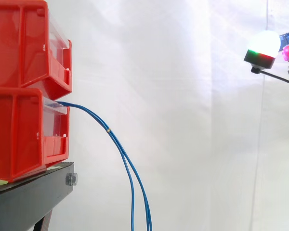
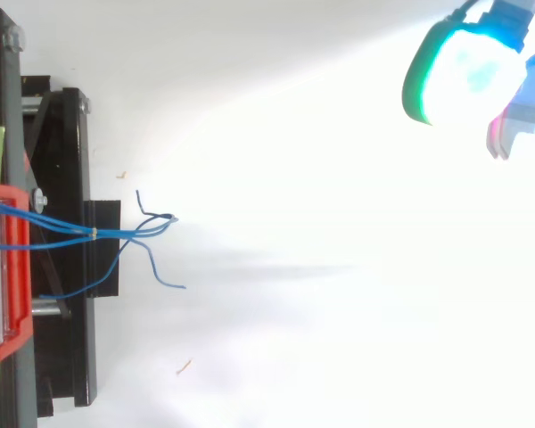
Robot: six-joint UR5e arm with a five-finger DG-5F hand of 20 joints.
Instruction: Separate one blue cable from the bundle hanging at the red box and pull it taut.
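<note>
- Hand (image 2: 468, 76) is hovering at one o'clock in the top view; we are holding nothing and cannot tell how open it is.
- Toward three o'clock we are finding open room before the white curtain (image 1: 183, 120).
- Well apart, the blue cables (image 1: 120, 147) are hanging bundled from the lower red box (image 1: 19, 134); separating and pulling taut are both waiting.
- Beneath, the black stand (image 1: 29, 197) edge is jutting out.

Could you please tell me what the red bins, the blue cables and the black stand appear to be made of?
Red bins: probably moulded plastic, glossy, with clear front panels.
Blue cables: thin, smooth plastic-looking insulation, bending freely.
Black stand: likely painted metal, matte, with a bolt head at its end.
</note>
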